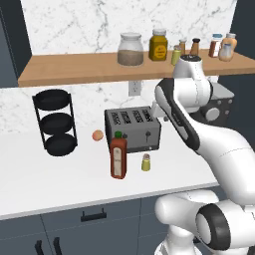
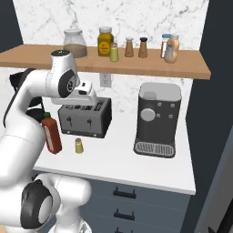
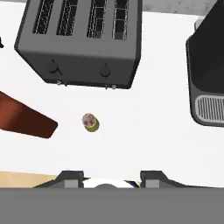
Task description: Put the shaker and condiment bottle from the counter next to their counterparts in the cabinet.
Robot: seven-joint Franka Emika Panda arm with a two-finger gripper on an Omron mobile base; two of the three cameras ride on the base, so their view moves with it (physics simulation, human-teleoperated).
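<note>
My two-finger gripper point(image 3: 111, 176) hangs above the white counter point(image 1: 60, 179), looking straight down, with its two dark fingertips point(image 3: 70, 177) set wide apart and nothing between them: it is released and empty. The small yellow-green cylindrical shaker with a greyish cap point(image 3: 90, 122) stands upright on the counter in front of the dark grey four-slot toaster point(image 3: 81, 41), apart from it. The tall slim red sauce bottle with a green cap point(image 1: 118, 155) stands just to the left of the shaker point(image 1: 146, 162) in the left base view, near it but not touching. Both rest on the counter, well below the long light-brown wooden shelf board point(image 2: 191, 66). On that shelf stands the cluster of small shakers and bottles point(image 2: 136, 47), beside a yellow-labelled amber jar point(image 2: 105, 42) and a glass jar with brown contents point(image 2: 75, 43). A black coffee machine point(image 2: 157, 119) sits right of the toaster point(image 2: 85, 118). A black three-tier round rack point(image 1: 56, 122) and a small orange round fruit point(image 1: 98, 135) stand to its left.
</note>
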